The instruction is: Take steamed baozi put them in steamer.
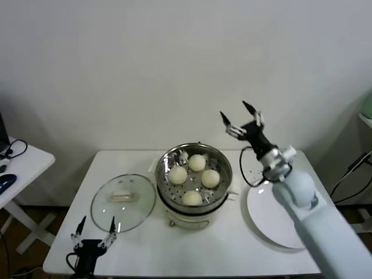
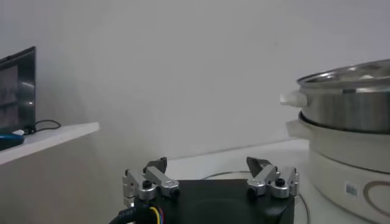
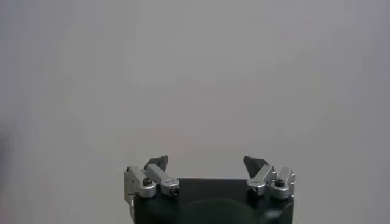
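A: What does the head view show on the white table (image 1: 145,250)?

B: The steamer (image 1: 194,178), a shiny steel basket on a cream cooker base, stands near the middle. All four steamed baozi (image 1: 197,163) lie inside it on the perforated floor, spaced apart in a rough diamond. A flat glass lid (image 1: 123,201) lies on the table just to the robot's left of the steamer, and a white plate (image 1: 273,224) lies on the right, partly behind the right arm.

A: Where are the grippers?

B: The right gripper (image 1: 239,118) is raised in the air, up beyond the steamer's right side, fingers spread wide and holding nothing. The left gripper (image 1: 94,226) sits low at the table's near edge, in front of the lid, fingers also spread and empty.

A: Do the wrist views add anything?

B: The left wrist view looks along the tabletop: its open gripper (image 2: 210,170) in front and the steamer (image 2: 347,106) from the side, showing the steel wall and cream base but not the buns. The right wrist view shows only its open gripper (image 3: 207,169) against a blank wall, no table at all
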`<state>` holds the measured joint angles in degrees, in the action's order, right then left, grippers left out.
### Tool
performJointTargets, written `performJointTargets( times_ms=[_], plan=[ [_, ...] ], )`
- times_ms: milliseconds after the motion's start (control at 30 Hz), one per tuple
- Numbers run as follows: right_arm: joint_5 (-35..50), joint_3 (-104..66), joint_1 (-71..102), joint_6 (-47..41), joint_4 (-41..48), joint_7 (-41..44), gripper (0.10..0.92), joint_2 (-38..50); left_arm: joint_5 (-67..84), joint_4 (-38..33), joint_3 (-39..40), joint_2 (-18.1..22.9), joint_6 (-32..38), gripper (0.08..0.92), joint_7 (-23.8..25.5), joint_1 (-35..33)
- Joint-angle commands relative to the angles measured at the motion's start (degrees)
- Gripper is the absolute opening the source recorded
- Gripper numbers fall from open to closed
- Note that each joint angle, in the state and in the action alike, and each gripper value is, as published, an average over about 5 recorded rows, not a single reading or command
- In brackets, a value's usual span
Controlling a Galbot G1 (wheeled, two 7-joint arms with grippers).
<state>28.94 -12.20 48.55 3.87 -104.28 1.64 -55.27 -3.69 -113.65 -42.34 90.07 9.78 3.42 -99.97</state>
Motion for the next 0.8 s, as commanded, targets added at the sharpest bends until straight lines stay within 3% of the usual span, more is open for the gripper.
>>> performJointTargets(
  times_ms=[33,300,800],
  plan=[
    [-8.0,-21.5,50.1,27.4,-0.2,-2.3,0.823,-19.8,1.1,-0.3,0.1,0.3,0.5,0.823,-0.1,-0.2],
    [-8.3,-15.1,54.2,34.9,5.1,-3.6,0.823,-20.1,0.8,-0.1,0.5,0.7,0.9,0.823,-0.1,-0.5],
    [-8.2,-11.6,54.6,34.9,4.9,-3.7,0.823,-20.5,0.7,-0.4,1.1,1.1,1.7,0.823,-0.1,-0.9]
  ],
)
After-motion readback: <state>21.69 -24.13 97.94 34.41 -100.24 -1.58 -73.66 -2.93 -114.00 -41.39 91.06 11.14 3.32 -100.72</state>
